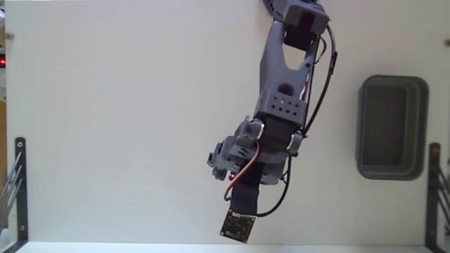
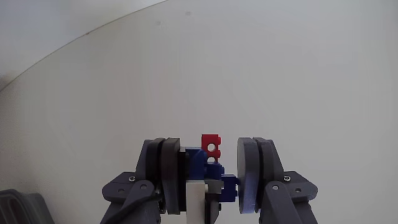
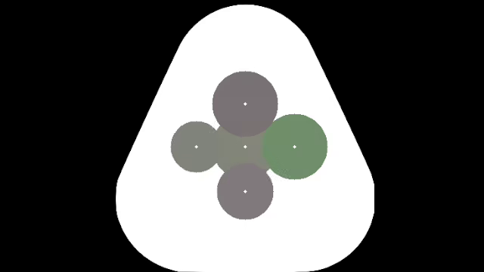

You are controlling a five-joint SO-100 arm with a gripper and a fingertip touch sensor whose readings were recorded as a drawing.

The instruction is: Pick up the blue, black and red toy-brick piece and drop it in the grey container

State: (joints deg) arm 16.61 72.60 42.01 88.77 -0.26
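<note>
White tabletop (image 1: pixel 126 126) fills both views. In the wrist view the end effector (image 2: pixel 210 177) pinches the toy-brick piece (image 2: pixel 210 163) between its two pads, red brick poking above. It seems lifted off the surface, though that is hard to judge. The grey container (image 1: pixel 392 128) sits well apart, at the fixed view's right.

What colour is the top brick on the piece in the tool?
Red, on the toy-brick piece between the tool fingers; clearest in the wrist view.
</note>
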